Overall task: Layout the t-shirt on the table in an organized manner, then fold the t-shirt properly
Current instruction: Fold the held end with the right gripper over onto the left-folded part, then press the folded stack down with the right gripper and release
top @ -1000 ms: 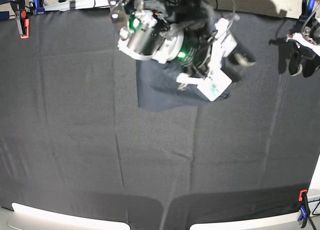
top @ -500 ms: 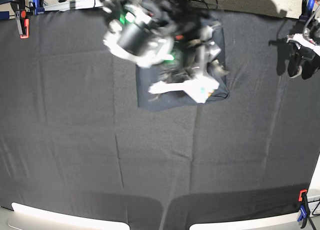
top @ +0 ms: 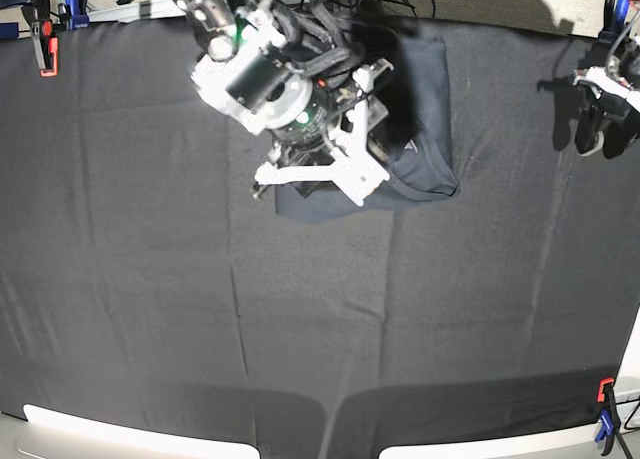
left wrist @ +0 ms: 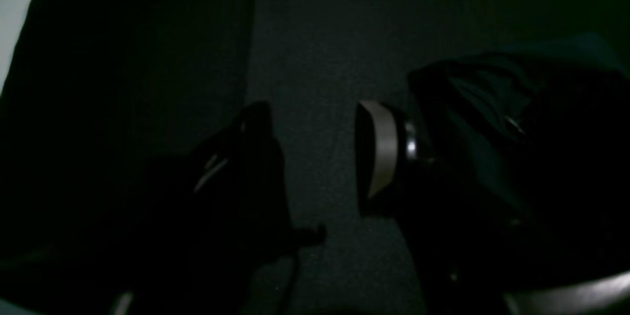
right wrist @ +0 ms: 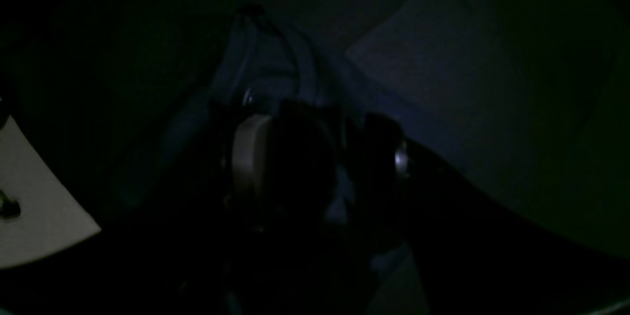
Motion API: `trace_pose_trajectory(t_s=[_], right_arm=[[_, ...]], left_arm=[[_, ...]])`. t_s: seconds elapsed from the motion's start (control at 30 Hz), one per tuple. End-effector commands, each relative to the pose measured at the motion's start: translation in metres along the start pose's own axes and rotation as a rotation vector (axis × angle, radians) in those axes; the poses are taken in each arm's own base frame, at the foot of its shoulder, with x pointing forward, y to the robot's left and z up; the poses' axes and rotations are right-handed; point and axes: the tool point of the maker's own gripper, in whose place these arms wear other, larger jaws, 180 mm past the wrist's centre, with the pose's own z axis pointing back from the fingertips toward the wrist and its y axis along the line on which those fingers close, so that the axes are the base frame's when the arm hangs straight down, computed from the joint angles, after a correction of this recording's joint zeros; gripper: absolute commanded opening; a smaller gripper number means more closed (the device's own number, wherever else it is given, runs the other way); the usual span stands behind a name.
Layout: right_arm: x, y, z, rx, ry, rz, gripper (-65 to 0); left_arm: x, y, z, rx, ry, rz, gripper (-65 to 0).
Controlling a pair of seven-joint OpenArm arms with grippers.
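Black-draped desk [top: 150, 309]; t-shirt [top: 425, 109] lies folded compact near far edge, looks nearly done; right claw [top: 310, 174] spread wide over it, holding nothing; left claw [top: 598, 119] part open, well apart.

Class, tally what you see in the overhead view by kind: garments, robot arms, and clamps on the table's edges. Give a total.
Dark navy folded t-shirt: 1
Robot arms, right and left: 2
Edge clamps: 4
Total: 7
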Motion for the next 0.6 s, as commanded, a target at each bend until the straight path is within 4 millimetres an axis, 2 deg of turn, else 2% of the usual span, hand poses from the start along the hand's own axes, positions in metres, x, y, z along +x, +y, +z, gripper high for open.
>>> trace_pose_trajectory(t_s=[0.0, 0.1, 0.13, 0.23, 0.27, 0.33, 0.43, 0.57], right_arm=[[0.007, -0.002, 0.0, -0.007, -0.025, -0.004, -35.8], [0.0, -0.001, -0.005, -0.003, 0.003, -0.006, -36.8], [-0.002, -0.003, -0.006, -0.013, 0.014, -0.002, -40.4], [-0.002, -0.003, -0.006, -0.016, 0.013, 0.001, -60.4], [-0.001, -0.001, -0.006, -0.006, 0.009, 0.0, -65.0], [0.003, 0.007, -0.005, 0.021, -0.002, 0.007, -65.0], [0.014, 0.045, -0.002, 0.168, -0.043, 0.021, -65.0], [0.03, 0.12, 0.016, 0.471, -0.132, 0.089, -65.0]], left_arm=[[0.014, -0.002, 0.002, -0.013, -0.046, -0.019, -39.2], [0.014, -0.002, 0.002, -0.013, -0.046, -0.019, -39.2], [0.014, -0.002, 0.002, -0.013, -0.047, -0.019, -39.2], [0.014, -0.002, 0.002, -0.013, -0.047, -0.019, -39.2], [0.014, -0.002, 0.002, -0.013, -0.047, -0.019, -39.2], [0.014, -0.002, 0.002, -0.013, -0.047, -0.019, -39.2], [0.015, -0.002, 0.002, -0.013, -0.053, -0.019, -39.2], [0.015, -0.002, 0.002, -0.013, -0.055, -0.019, -39.2]])
